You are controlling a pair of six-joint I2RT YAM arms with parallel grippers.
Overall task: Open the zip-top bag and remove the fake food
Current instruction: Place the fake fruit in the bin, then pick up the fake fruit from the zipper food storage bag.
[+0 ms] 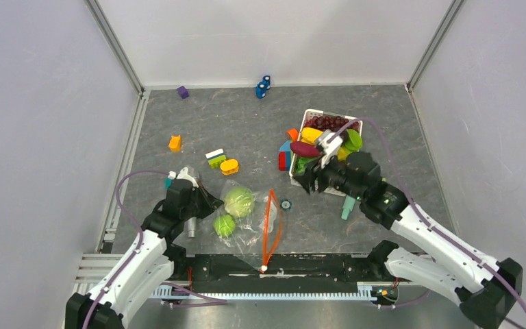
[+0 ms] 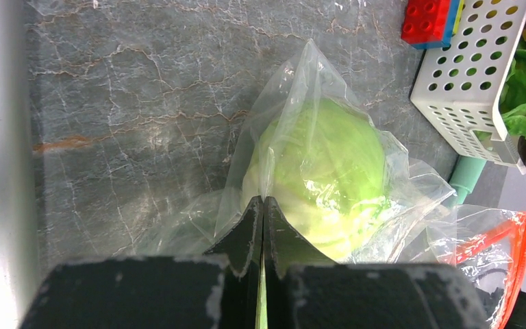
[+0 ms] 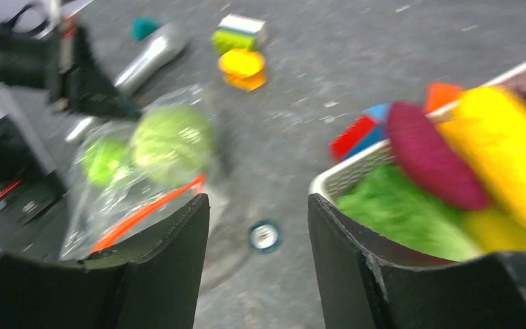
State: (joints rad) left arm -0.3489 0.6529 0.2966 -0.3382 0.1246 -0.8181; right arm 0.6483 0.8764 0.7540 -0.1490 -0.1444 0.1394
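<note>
Right, we're looking at a dark grey, marble-veined tabletop (image 1: 212,116) boxed in by plain white walls (image 1: 274,34), with a metal post (image 1: 116,48) running up each back corner. Loose toy pieces dot the far side: a purple block (image 1: 182,91), a pair of blue blocks (image 1: 264,87), an orange block (image 1: 174,142), a white-and-green block (image 1: 215,157) and a yellow block (image 1: 229,166) just beside it.

Over on the right stands the white basket (image 2: 466,82), and it's heaped. There are dark red grapes (image 1: 329,123) at the back, then a yellow corn cob (image 1: 311,134). A magenta sweet potato (image 1: 305,149) lies across the left rim, with leafy lettuce (image 3: 397,212) bunched below it. Red and blue blocks (image 1: 284,162) sit outside, tight against the basket's left wall.

Now the zip-top bag (image 1: 250,229). It lies at the near edge of the table, between the two arms. Its red-orange zipper strip (image 1: 272,223) is parted into a long narrow loop on the right side, with the white slider (image 1: 264,268) at the near end. Inside are the pale green cabbage (image 1: 238,201) and, just beside it, the round green fruit (image 1: 224,225).

The left gripper (image 2: 264,205) is clenched tight, pinching the bag's clear film on its left side, right up against the cabbage. The right gripper (image 3: 259,202) hangs at the basket's near-left corner with its fingers spread and nothing between them. Its wrist view is blurred. A small round disc (image 1: 285,203) lies on the table between bag and basket.
</note>
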